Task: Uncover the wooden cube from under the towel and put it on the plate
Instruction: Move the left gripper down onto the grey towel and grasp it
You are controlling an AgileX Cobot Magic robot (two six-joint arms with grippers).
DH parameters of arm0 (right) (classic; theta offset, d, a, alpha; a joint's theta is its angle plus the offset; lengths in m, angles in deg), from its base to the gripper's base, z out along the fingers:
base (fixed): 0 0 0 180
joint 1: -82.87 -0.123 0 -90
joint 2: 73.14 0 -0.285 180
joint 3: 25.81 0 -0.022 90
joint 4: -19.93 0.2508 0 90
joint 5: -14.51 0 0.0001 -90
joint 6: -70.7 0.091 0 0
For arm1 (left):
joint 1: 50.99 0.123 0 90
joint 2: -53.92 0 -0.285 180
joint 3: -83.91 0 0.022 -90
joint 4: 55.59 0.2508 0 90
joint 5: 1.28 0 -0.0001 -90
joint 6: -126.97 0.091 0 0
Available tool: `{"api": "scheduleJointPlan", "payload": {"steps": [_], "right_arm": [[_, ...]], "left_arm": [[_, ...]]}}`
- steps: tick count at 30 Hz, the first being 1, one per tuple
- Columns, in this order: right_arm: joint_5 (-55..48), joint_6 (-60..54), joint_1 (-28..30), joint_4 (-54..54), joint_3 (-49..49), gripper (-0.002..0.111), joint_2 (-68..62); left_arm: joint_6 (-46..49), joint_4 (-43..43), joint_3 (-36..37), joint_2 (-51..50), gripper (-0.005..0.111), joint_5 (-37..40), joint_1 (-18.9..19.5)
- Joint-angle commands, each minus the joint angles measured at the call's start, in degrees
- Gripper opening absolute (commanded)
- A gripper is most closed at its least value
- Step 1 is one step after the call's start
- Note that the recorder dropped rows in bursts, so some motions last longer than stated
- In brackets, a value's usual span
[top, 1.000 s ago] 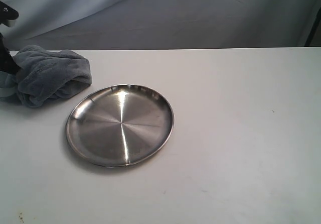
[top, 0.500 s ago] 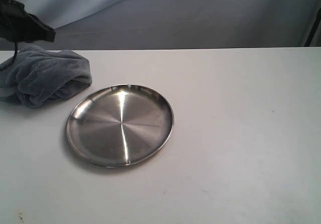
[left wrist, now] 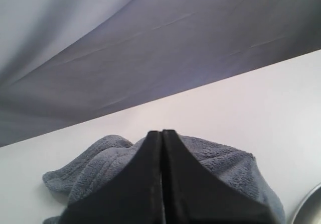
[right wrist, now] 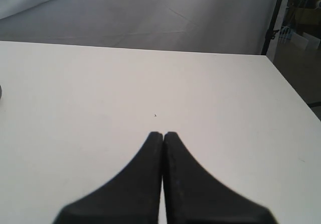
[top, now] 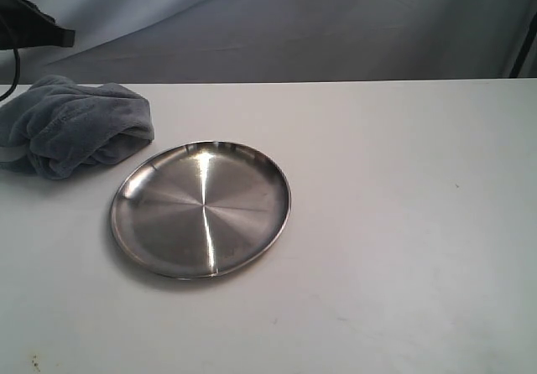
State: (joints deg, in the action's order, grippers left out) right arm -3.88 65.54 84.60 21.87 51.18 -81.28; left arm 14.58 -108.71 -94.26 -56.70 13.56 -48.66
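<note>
At the upper left of the exterior frame, a soft, plush blue-grey towel (top: 80, 127) lies bunched in a heap on the white surface (top: 403, 223), its left end cut off by the frame edge. Just to its lower right, with a narrow strip of surface between them, sits a round, shiny stainless-steel plate (top: 201, 209), left of centre, its brushed face catching a bright streak of light. In the top left corner a dark part of the left arm (top: 29, 22) juts in above the towel, clear of the cloth, with a thin dark cable hanging from it.

In the left wrist view we see the left gripper (left wrist: 161, 133) with its jaws clenched together, grasping nothing, the towel showing behind them. The right gripper (right wrist: 163, 134) is the same, its jaws pressed together on nothing, over bare surface. The pale wooden cube we cannot see in any view.
</note>
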Motion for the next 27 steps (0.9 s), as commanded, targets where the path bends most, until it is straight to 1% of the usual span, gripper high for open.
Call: {"api": "scheduleJointPlan", "payload": {"steps": [1,5,11,15,16,17,18,19,20,21,22,23,25,27], "right_arm": [[0.79,-0.43,0.0,0.25,0.23,0.0,0.35],[0.79,-0.43,0.0,0.25,0.23,0.0,0.35],[0.79,-0.43,0.0,0.25,0.23,0.0,0.35],[0.79,-0.43,0.0,0.25,0.23,0.0,0.35],[0.79,-0.43,0.0,0.25,0.23,0.0,0.35],[0.79,-0.43,0.0,0.25,0.23,0.0,0.35],[0.79,-0.43,0.0,0.25,0.23,0.0,0.35],[0.79,-0.43,0.0,0.25,0.23,0.0,0.35],[0.79,-0.43,0.0,0.25,0.23,0.0,0.35],[0.79,-0.43,0.0,0.25,0.23,0.0,0.35],[0.79,-0.43,0.0,0.25,0.23,0.0,0.35],[0.79,-0.43,0.0,0.25,0.23,0.0,0.35],[0.79,-0.43,0.0,0.25,0.23,0.0,0.35],[0.79,-0.43,0.0,0.25,0.23,0.0,0.35]], "left_arm": [[0.2,1.56,0.1,0.04,0.0,-2.22,0.76],[0.2,3.21,0.1,-0.68,0.001,-1.05,1.04],[0.2,4.77,0.1,-4.66,0.001,-0.93,1.04],[0.2,9.09,0.1,-6.7,0.001,-0.8,1.04],[0.2,9.83,0.1,-6.77,0.003,-0.65,1.04],[0.2,12.05,0.1,-6.77,0.011,0.26,1.04],[0.2,13.21,0.1,-6.77,0.016,0.78,1.04],[0.2,15.54,0.1,-6.77,0.034,2.49,1.04],[0.33,16.59,0.1,-7.02,0.043,3.2,1.04],[0.33,17.96,0.1,-7.53,0.071,3.32,1.04],[0.33,17.96,0.1,-7.81,0.085,3.32,1.04],[0.16,17.79,0.1,-8.4,0.105,2.5,1.04],[-0.12,17.34,0.1,-8.94,0.104,2.35,1.04],[-0.24,13.51,0.1,-9.21,0.104,2.23,1.04]]}}
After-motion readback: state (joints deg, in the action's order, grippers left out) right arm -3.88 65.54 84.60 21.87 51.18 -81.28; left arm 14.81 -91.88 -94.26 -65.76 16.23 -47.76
